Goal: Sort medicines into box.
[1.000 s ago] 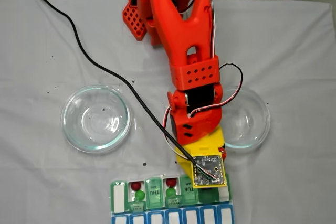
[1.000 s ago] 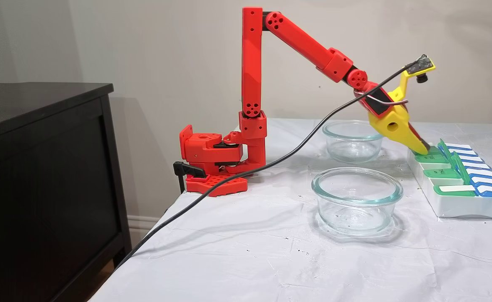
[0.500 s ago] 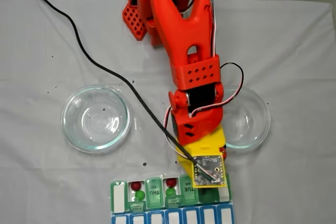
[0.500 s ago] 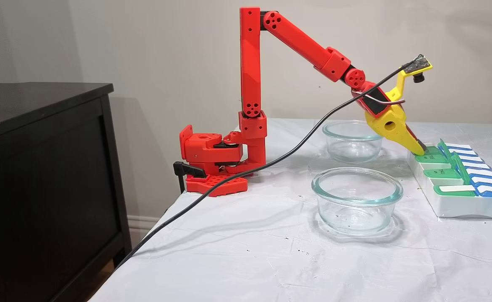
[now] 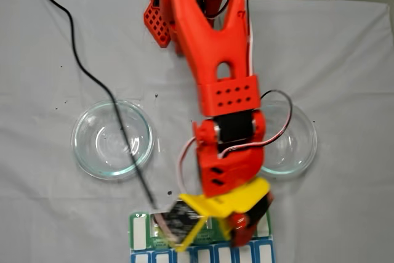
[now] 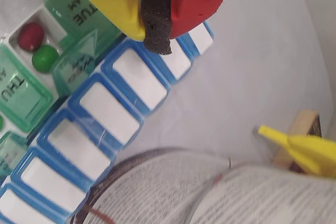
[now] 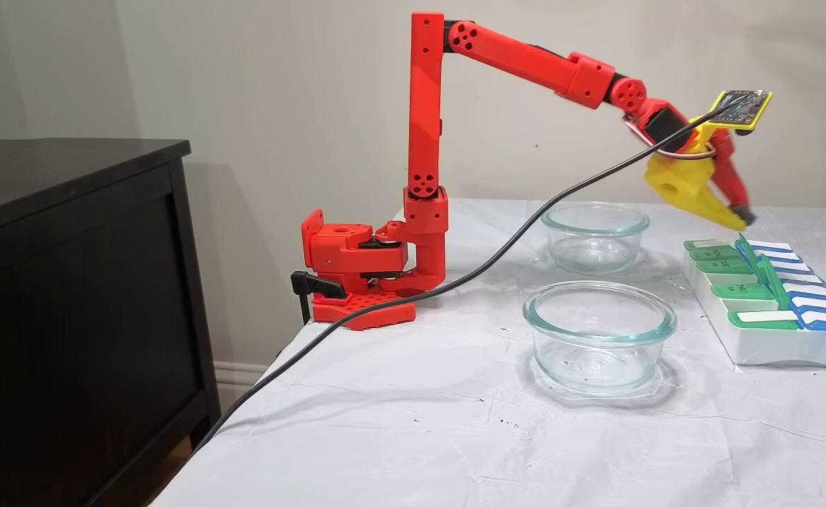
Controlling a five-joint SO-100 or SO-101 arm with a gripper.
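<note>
Fixed view: white-clothed table (image 7: 413,436) against a beige wall (image 7: 258,70), beside a black cabinet (image 7: 67,296); end effector (image 7: 740,222), fingers together on nothing, hangs above the box (image 7: 772,348).

The box (image 7: 772,345), a flat white pill organizer with translucent green lids and a row of blue-framed lids, lies flat at the right edge of the table in the side-on fixed view. In the wrist view, one open white cell beside the TUE lid holds a red ball (image 6: 30,35) and a green ball (image 6: 44,58), close together.
</note>
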